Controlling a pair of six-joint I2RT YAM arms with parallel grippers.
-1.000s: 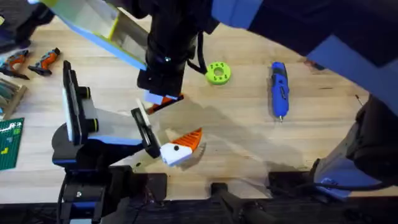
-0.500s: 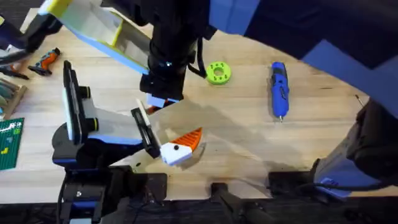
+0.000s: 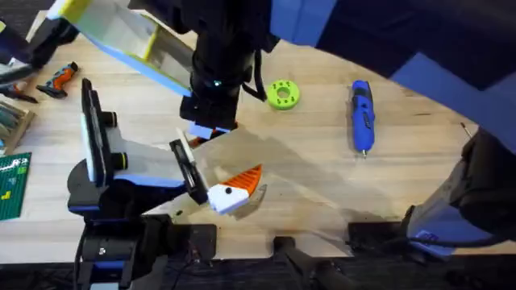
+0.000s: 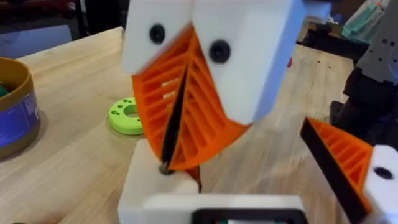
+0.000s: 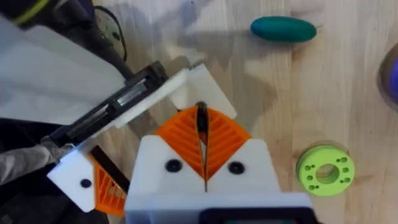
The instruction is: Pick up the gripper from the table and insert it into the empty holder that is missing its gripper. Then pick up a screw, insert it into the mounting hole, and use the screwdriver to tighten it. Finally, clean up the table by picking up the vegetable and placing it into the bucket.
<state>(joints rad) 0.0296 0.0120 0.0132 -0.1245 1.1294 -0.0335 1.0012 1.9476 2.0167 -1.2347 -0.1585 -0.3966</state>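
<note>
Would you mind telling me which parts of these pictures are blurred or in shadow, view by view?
Overhead: the right arm rises close under the camera, large and blurred, casting a broad soft shadow over the table; the screwdriver stays sharp. Left wrist: the near white-and-orange fingers are soft, but the lime-green disc behind them is fairly sharp. Right wrist: the vegetable is crisp; soft shadows fall on the wood nearby.

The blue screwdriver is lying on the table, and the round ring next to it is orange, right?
Almost. The screwdriver does lie on the table, but the round ring beside it is lime green, not orange. The overhead view shows this, and the right wrist view shows the same green ring.
</note>
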